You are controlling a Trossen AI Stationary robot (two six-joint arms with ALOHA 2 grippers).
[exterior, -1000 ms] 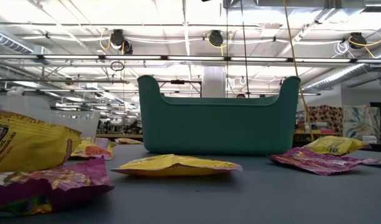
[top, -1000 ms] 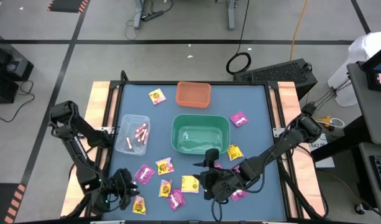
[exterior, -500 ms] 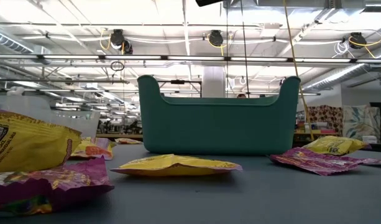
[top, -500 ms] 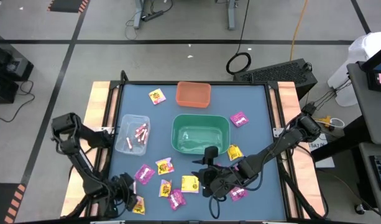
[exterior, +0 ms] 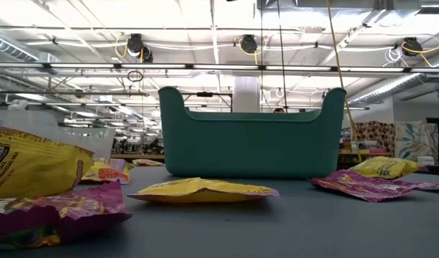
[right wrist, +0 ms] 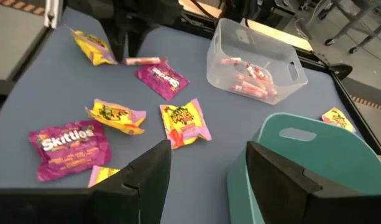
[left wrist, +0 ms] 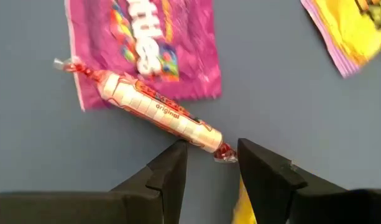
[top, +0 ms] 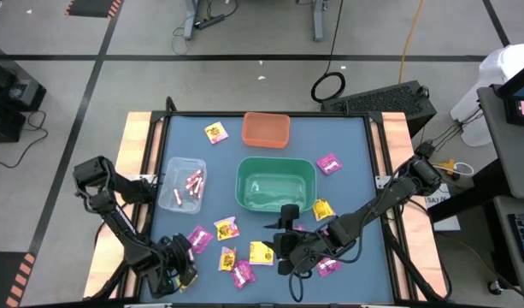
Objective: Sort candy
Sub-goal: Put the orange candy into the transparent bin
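A: Blue-grey desk [top: 347, 154] with wooden side rails, open workshop floor around it. Where is the candy?

B: Most lies loose on the near half of the desk. A thin pink-white stick [left wrist: 154, 112] rests flat, one end overlapping the edge of a magenta packet [left wrist: 159, 43], its twisted red end just in front of the left gripper [left wrist: 209, 163]. A yellow packet [left wrist: 355, 28] lies off to one side, apart from both.

A: Left jaws?

B: Parted, nothing between them. The stick's end lies at the mouth of the gap; contact cannot be told. In the high view this gripper [top: 178, 263] sits at the near left corner of the desk.

A: And farther out?

B: More magenta and yellow packets are scattered in front of the green bin [top: 275, 182], which stands mid-desk. A clear bin [top: 182, 183] to its left holds several sticks. An orange bin [top: 266, 128] stands behind the green one, with one yellow packet [top: 215, 133] to its left and one magenta packet [top: 328, 162] right of the green bin.

A: Right arm?

B: Right gripper [top: 283, 248] hangs over the near middle, just before the green bin. Jaws half open, empty; its wrist view shows open desk between them.
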